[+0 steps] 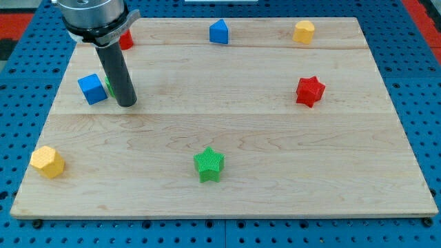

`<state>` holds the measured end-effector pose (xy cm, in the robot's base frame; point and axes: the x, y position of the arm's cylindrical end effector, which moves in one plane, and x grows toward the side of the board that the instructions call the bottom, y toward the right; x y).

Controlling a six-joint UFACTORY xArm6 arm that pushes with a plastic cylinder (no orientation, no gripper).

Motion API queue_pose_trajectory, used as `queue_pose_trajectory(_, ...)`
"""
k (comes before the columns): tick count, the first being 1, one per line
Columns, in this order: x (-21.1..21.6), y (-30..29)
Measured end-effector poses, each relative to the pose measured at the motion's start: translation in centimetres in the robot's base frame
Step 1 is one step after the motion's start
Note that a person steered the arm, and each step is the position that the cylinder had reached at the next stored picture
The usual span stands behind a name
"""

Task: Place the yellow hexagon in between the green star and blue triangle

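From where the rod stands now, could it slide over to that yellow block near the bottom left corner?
Probably yes. My tip sits beside the blue cube, and the bare board between it and the yellow hexagon holds no other block; the green star lies off to the view's right.

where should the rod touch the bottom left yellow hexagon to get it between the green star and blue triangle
No grip, only a push. Set my tip against the lower-left face of the yellow hexagon, probably: the gap between green star and blue triangle lies up and to the view's right.
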<state>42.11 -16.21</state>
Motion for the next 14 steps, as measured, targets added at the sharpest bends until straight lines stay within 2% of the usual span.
queue_pose_trajectory(2, 0.5, 0.4)
queue_pose_trajectory(3, 2.7, 7.8)
queue_pose_trajectory(4, 1.9, 15.3)
queue_pose_trajectory(5, -3.0, 20.4)
queue_pose_trajectory(6, -5.5, 24.8)
queue_pose_trajectory(7, -4.0, 31.2)
queue_pose_trajectory(8, 0.7, 34.2)
queue_pose_trajectory(9, 3.2, 36.3)
queue_pose_trajectory(10, 5.8, 32.1)
queue_pose_trajectory(13, 6.6, -4.4)
queue_pose_trajectory(14, 10.1, -12.1)
